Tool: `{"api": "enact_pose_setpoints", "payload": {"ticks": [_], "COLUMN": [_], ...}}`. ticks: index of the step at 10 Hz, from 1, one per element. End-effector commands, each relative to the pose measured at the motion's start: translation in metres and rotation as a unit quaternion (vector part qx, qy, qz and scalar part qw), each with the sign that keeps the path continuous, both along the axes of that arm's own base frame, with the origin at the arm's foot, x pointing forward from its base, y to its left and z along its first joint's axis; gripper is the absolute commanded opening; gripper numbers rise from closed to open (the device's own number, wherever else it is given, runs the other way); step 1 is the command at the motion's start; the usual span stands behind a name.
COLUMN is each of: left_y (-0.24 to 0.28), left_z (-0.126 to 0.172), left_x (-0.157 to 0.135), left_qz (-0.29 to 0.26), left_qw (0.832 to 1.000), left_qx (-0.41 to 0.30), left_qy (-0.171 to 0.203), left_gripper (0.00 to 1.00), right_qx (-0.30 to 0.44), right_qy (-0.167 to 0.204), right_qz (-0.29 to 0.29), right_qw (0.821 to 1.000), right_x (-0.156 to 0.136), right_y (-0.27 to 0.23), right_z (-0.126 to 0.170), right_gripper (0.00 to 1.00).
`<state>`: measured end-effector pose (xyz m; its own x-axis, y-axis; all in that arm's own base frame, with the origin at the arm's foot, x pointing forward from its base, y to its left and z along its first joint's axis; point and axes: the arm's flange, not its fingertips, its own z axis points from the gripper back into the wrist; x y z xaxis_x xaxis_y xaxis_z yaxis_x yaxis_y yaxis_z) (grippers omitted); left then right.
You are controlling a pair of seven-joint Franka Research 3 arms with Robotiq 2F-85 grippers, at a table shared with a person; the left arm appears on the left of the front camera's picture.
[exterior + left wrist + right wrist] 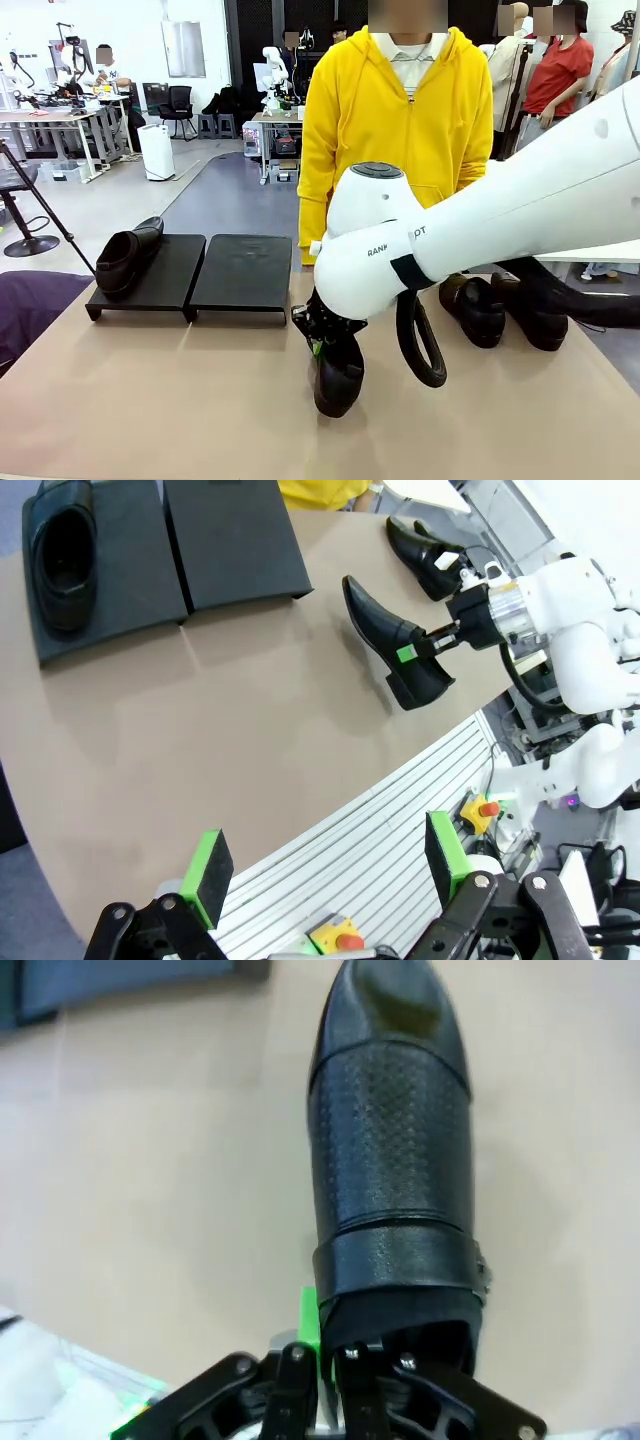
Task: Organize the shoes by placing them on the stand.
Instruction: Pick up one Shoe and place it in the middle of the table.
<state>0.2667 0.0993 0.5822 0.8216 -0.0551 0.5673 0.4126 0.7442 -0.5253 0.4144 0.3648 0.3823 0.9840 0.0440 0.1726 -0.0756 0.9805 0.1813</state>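
My right gripper [322, 335] is shut on the collar of a black glossy shoe [337, 378] and holds it just above the middle of the table. The left wrist view shows this shoe [392, 640] tilted, toe towards the stand, with the right gripper [432, 645] at its heel end. In the right wrist view the shoe [395, 1150] stretches away from the shut gripper [330, 1355]. The black stand [245, 270] sits at the far left with one shoe [128, 258] on its left panel. Two more shoes [475, 308] [532, 312] lie at the far right. My left gripper [328, 865] hangs open off the table's near edge.
A person in a yellow hoodie [395, 110] stands at the far side, behind the middle of the table. The stand's right panel [232, 538] is bare. My right arm [520, 215] stretches in across the right half of the table [150, 400].
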Motion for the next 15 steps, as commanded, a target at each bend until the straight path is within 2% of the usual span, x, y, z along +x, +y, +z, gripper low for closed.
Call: {"api": "enact_pose_setpoints", "payload": {"ticks": [1,4,7,8,9,12,13,15], "left_y": [0.000,0.000,0.000,0.000,0.000,0.000,0.000,0.000], "left_z": [0.001,0.001,0.001,0.001,0.001,0.001,0.001,0.001], "left_x": [0.000,0.000,0.000,0.000,0.000,0.000,0.000,0.000], "left_qz": [0.000,0.000,0.000,0.000,0.000,0.000,0.000,0.000], "left_qw": [1.000,1.000,1.000,1.000,1.000,1.000,1.000,1.000], "left_qx": [-0.008,-0.008,-0.008,-0.008,-0.008,-0.008,-0.008,-0.008], "left_qy": [-0.002,-0.002,-0.002,-0.002,-0.002,-0.002,-0.002,-0.002], "left_gripper": [1.00,1.00,1.00,1.00,1.00,1.00,1.00,1.00], "right_qx": [-0.008,0.001,-0.003,-0.003,-0.003,0.022,0.032,0.025], "right_qy": [0.003,0.053,0.056,0.060,0.061,0.089,0.088,0.064], "right_qz": [-0.027,-0.006,-0.008,-0.001,0.000,0.025,0.036,0.036], "right_qw": [1.000,0.999,0.998,0.998,0.998,0.995,0.995,0.997], "right_x": [0.022,0.019,0.017,0.017,0.017,0.016,0.012,-0.012], "right_y": [0.042,0.053,0.051,0.052,0.052,0.044,0.038,0.013], "right_z": [-0.013,-0.029,-0.029,-0.029,-0.029,-0.018,-0.001,0.058], "right_gripper": [0.00,0.00,0.00,0.59,1.00,1.00,1.00,1.00]}}
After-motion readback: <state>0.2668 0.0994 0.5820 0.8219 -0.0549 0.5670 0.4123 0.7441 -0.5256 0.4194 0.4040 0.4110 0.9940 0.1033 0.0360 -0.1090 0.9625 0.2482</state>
